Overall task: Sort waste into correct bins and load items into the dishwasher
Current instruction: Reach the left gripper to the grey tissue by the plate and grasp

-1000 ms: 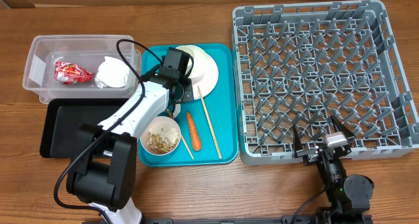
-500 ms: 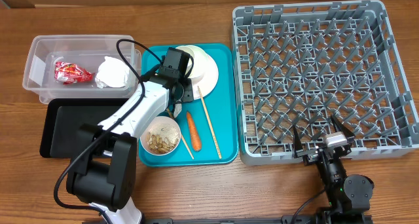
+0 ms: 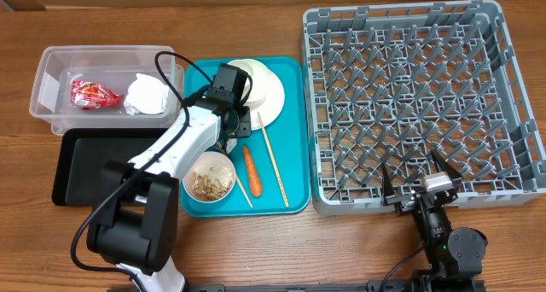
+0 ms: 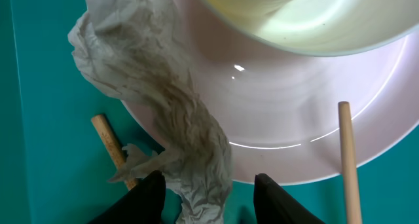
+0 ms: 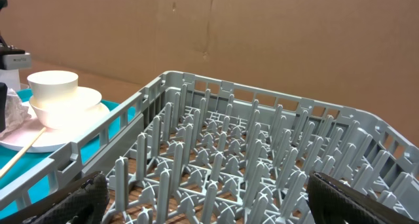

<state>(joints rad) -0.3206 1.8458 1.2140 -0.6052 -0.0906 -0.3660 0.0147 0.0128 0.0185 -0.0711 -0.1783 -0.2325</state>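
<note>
My left jaws are standing apart, and the left gripper is straddling the lower end of a crumpled white paper. The wad is lying between my two dark fingers, close against the one on the left of the wrist view and leaving a gap to the other. The paper is draping from the teal serving tray up over the rim of the round white plate, crossing one wooden chopstick. The overhead is showing almost nothing of that paper beneath my gripper, but it is showing the carrot, the bowl of food scraps, the clear tub holding a red wrapper, and the grey dish rack. My right gripper is hovering at the rack's near edge, jaws spread wide.
</note>
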